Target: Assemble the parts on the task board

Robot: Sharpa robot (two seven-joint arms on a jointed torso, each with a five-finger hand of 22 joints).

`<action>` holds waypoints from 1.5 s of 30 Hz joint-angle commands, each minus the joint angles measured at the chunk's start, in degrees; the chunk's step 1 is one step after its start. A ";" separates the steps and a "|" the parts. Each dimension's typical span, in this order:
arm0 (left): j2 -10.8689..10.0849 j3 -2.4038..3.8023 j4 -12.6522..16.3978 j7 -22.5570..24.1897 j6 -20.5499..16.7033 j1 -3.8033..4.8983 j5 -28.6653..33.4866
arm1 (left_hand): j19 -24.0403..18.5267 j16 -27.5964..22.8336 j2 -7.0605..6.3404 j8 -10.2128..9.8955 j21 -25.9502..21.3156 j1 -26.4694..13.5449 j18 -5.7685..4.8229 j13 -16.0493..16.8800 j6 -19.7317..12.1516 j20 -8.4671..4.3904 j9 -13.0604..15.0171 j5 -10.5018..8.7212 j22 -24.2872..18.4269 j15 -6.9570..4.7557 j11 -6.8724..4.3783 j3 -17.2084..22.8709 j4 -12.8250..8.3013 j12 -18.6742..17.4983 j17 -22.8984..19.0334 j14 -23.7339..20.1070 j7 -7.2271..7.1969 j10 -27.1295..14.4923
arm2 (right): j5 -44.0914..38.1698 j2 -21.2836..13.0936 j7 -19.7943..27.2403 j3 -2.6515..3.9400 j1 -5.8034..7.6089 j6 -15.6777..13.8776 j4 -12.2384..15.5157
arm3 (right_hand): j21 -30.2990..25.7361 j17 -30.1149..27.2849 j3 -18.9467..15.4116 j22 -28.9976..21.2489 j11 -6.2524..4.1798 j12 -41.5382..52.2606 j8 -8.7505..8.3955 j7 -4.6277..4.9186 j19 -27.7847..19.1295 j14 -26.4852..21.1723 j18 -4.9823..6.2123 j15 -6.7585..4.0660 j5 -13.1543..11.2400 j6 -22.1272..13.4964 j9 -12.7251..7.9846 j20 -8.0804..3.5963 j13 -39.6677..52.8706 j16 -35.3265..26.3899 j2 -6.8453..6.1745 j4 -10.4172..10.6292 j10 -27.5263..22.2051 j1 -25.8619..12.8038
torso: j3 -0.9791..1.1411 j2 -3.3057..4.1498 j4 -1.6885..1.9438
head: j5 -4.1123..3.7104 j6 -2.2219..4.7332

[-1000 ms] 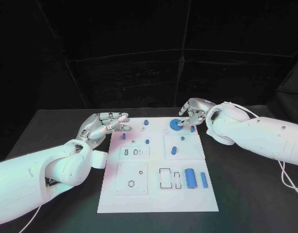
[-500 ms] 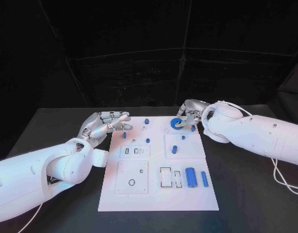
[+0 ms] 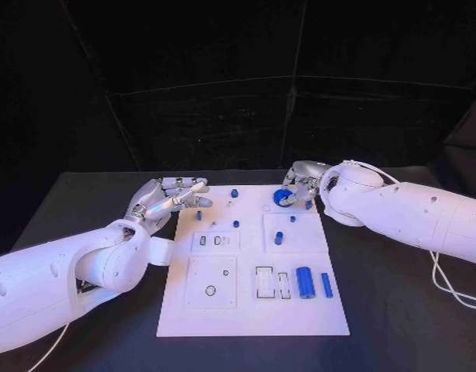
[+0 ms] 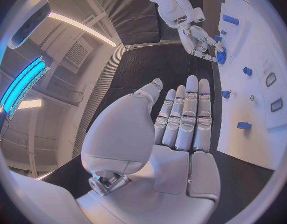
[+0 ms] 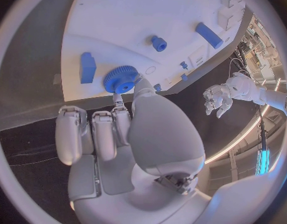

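Observation:
The white task board (image 3: 250, 310) lies in the middle of the black table. A blue gear (image 3: 281, 197) sits at its far edge. My right hand (image 3: 301, 180) reaches over it and pinches the gear (image 5: 120, 79) between the thumb and a finger, with the other fingers curled beside it. My left hand (image 3: 171, 195) hovers by the board's far left corner. Its fingers (image 4: 187, 114) are straight, side by side, and hold nothing. A blue cylinder (image 3: 303, 283) and a blue bar (image 3: 326, 286) lie at the board's near right.
Small blue pegs (image 3: 235, 194) (image 3: 199, 215) (image 3: 278, 238) stand in the board's far half. A blue block (image 5: 87, 67) lies close to the gear. White inset plates with slots (image 3: 212, 283) fill the near half. A thin cable (image 3: 462, 298) trails on the table at right.
My right hand has edged a little left and closer over the gear. The left hand has barely moved. The parts on the board stay where they were.

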 commanded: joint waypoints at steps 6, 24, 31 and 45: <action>0.15 0.04 -0.16 0.07 0.39 0.08 -0.24 | 0.41 -0.18 0.31 -0.26 -0.30 -0.42 0.79 -0.06 -0.11 -0.03 -0.09 0.13 -0.05 -0.12 0.39 0.02 -0.25 -0.30 0.09 0.31 0.28 0.01 | -0.56 0.41 -0.26 -0.05 0.01 1.08 -0.36 | 0.41 8.58 0.35 5.81 -0.05 0.71 1.22 0.06 0.65 4.66 -0.97 0.23 0.34 1.58 0.25 0.07 4.97 0.43 1.69 -0.99 0.45 0.40 | -0.02 0.02 0.01 | -0.05 -0.19; 0.08 0.04 -0.18 -0.17 0.57 0.08 -0.24 | 0.46 -0.28 0.31 -0.38 -0.31 -0.43 0.78 -0.05 -0.17 -0.02 -0.09 0.14 -0.08 -0.10 0.43 0.07 -0.34 -0.44 0.13 0.34 0.32 -0.05 | -6.99 0.55 -0.50 -0.05 -0.04 -2.35 0.71 | 0.92 9.33 6.36 7.12 -0.66 0.61 1.64 -0.45 1.43 4.76 -1.25 -0.37 -5.86 4.49 0.01 -0.67 5.30 0.76 2.81 -6.10 0.29 5.04 | 0.04 0.03 -0.03 | -0.11 -0.23; 0.07 0.04 -0.17 -0.26 0.62 0.08 -0.24 | 0.46 -0.29 0.30 -0.38 -0.31 -0.43 0.78 -0.05 -0.18 -0.02 -0.09 0.14 -0.08 -0.10 0.43 0.07 -0.35 -0.45 0.14 0.34 0.32 -0.05 | -5.77 0.40 0.05 -0.05 -0.05 -3.18 0.97 | 0.91 9.36 4.77 7.13 -0.16 -0.53 0.43 -0.05 1.38 4.75 -1.24 0.11 -5.21 2.32 -0.15 -0.11 4.19 0.75 0.27 -3.62 -0.50 -0.48 | 0.03 0.02 0.04 | -0.16 -0.20; 0.05 0.04 -0.15 -0.53 0.50 0.08 -0.24 | 0.47 -0.36 0.26 -0.45 -0.32 -0.42 0.78 -0.05 -0.21 -0.01 -0.08 0.13 -0.10 -0.08 0.45 0.08 -0.43 -0.52 0.15 0.34 0.34 -0.09 | -4.70 -0.35 -0.53 -0.05 -0.06 -2.25 0.90 | 0.90 9.43 4.79 7.17 0.01 -1.32 0.22 0.12 1.37 4.75 -1.23 0.29 -3.89 1.63 -0.04 0.10 3.49 0.77 -0.56 -2.65 -1.08 -1.51 | 0.06 0.04 -0.02 | -0.34 -0.08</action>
